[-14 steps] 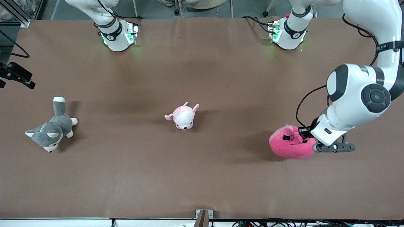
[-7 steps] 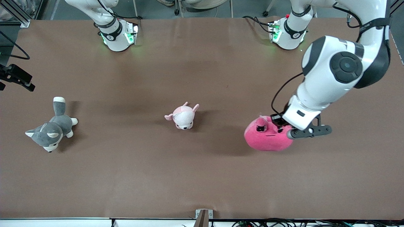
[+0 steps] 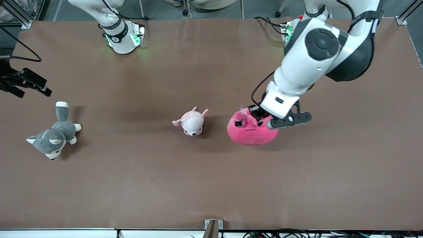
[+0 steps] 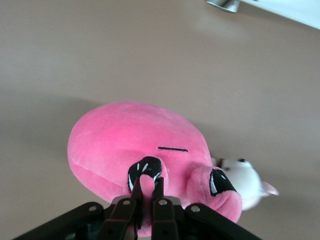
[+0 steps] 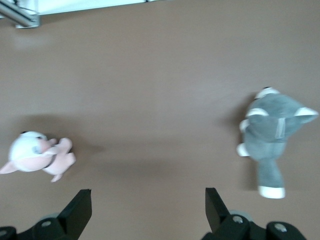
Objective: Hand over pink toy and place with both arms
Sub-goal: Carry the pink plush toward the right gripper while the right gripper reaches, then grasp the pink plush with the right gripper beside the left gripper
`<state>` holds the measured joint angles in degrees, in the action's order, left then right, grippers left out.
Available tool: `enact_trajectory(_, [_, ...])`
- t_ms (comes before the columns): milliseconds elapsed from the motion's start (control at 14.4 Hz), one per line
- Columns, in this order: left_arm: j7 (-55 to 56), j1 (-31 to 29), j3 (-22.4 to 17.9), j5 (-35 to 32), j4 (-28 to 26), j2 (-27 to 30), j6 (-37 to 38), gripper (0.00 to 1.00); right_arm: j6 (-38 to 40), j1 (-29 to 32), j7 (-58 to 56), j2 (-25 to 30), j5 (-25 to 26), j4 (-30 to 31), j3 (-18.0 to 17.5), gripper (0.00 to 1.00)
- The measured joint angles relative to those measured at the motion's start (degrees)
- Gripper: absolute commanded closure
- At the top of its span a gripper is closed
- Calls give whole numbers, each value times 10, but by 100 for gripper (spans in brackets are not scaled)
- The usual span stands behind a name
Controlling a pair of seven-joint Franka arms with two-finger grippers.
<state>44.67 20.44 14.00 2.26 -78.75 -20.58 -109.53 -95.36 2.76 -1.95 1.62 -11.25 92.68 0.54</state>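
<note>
At the front view's left edge, the right pincer [image 5: 145, 210] hangs over the brown worktop [image 3: 211, 185] above the grey-and-white husky plush [image 3: 54, 132], fingers wide apart, waiting. At frame centre lies the small pale pink-and-white eared plush [image 3: 191, 122]. Just right of centre, the left pincer [image 4: 147, 192] is clamped on a fold at the top of the hot-pink rounded blob plush with dark angry eyes [image 3: 251, 130], apparently lifted, beside the pale plush. The carry toward handover looks under way; next, the right pincer must come over and grip a free part.
</note>
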Motion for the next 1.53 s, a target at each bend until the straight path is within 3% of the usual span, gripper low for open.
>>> enact_trajectory(139, [5, 19, 9, 1, 8, -4, -30, 100, 10, -1, 0, -7, -47, 13, 0, 0])
enact_trajectory(488, [38, 83, 10, 49, 21, -16, -115, 100, 13, -50, -1, -13, -82, 21, -2, 0])
enact_trajectory(627, [68, 108, 10, 55, 25, -26, -163, 100, 11, -65, 1, -12, -120, 17, -2, 0])
enact_trajectory(697, [89, 120, 11, 60, 30, -33, -183, 100, 11, -66, 1, -12, -138, 16, -2, 2])
enact_trajectory(836, [131, 139, 11, 70, 46, -50, -215, 100, 11, -68, 1, -12, -159, 14, -1, 19])
enact_trajectory(975, [162, 156, 11, 78, 56, -68, -268, 100, 11, -72, 1, -13, -181, 15, -2, 28])
enact_trajectory(1184, [211, 180, 11, 89, 62, -99, -347, 100, 11, -85, 27, -18, -209, 15, -1, 31])
enact_trajectory(1532, [264, 189, 12, 106, 69, -129, -403, 100, 4, -117, 73, -25, -216, 15, -2, 31])
